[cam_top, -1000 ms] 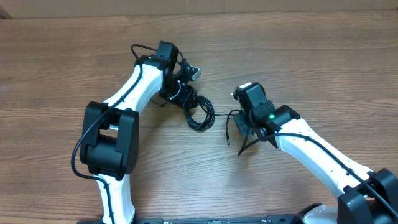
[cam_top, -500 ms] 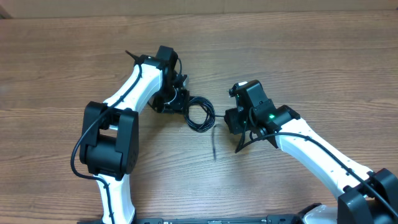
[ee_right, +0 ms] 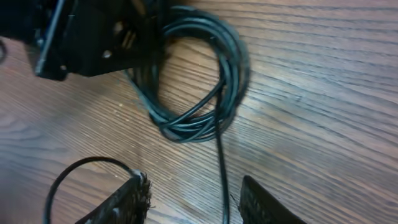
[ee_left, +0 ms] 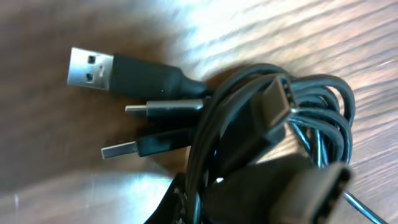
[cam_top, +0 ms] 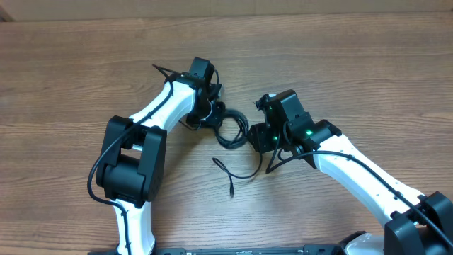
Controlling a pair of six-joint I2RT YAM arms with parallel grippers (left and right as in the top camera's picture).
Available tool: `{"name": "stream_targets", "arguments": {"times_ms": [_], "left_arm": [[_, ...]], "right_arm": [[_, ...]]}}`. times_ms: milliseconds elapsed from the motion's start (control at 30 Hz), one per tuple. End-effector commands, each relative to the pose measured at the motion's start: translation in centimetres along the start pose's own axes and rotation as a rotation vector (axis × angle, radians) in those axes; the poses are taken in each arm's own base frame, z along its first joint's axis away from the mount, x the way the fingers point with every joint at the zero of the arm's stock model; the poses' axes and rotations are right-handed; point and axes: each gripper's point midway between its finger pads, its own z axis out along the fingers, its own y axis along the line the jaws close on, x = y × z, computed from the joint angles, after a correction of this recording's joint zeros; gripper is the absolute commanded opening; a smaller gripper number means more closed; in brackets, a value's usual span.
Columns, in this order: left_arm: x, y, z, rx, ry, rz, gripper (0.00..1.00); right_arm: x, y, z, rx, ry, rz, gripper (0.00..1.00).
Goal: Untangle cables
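Note:
The cables [cam_top: 231, 132] lie as a black coil at the table's centre, between my two grippers. My left gripper [cam_top: 214, 112] is shut on the coil's left side. In the left wrist view the black strands [ee_left: 205, 143] run down into the left gripper [ee_left: 194, 202], with a silver USB plug [ee_left: 91, 67] and two smaller plugs [ee_left: 132, 111] fanned out on the wood. My right gripper [cam_top: 253, 137] is at the coil's right edge. It [ee_right: 196, 205] is open, and one strand [ee_right: 220, 165] runs from the coil [ee_right: 199, 81] down between its fingers [ee_right: 132, 199] without being pinched.
A loose cable end [cam_top: 232, 190] curves over the wood in front of the coil, toward the right arm. The left gripper's black body [ee_right: 87, 37] sits just beyond the coil in the right wrist view. Wooden table [cam_top: 354, 64] all round.
My left gripper has moved down and closed on the coil. My right gripper has opened and shifted left to the coil's edge. The released cable end now lies curved on the table.

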Motion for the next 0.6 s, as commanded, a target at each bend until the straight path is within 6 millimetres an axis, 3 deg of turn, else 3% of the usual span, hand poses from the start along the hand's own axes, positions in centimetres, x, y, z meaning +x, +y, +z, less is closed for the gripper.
{"name": "stream_targets", "arguments": {"times_ms": [0, 100, 133, 267, 433, 567], "left_arm": [[-1.3, -1.5, -0.5, 0.067, -0.070, 0.212, 0.04], [-1.4, -3.4, -1.0, 0.194, -0.091, 0.349, 0.04], [-1.1, -4.5, -1.5, 0.287, -0.105, 0.429, 0.04], [-0.9, -6.0, -2.8, 0.434, -0.136, 0.491, 0.04], [-0.7, -7.1, -3.7, 0.532, -0.143, 0.480, 0.04], [-0.6, -7.2, -3.7, 0.539, -0.139, 0.473, 0.04]], "right_arm": [[-0.5, 0.5, 0.1, -0.029, -0.016, 0.033, 0.46], [-0.3, 0.2, 0.9, -0.023, -0.002, 0.039, 0.47], [0.1, -0.3, 2.1, -0.008, 0.021, 0.045, 0.47], [-0.5, -1.7, 3.8, 0.048, -0.005, 0.044, 0.49], [-2.6, -1.4, 3.7, 0.041, -0.088, 0.028, 0.51], [-4.6, -0.3, 2.2, 0.035, -0.094, 0.020, 0.45]]}}
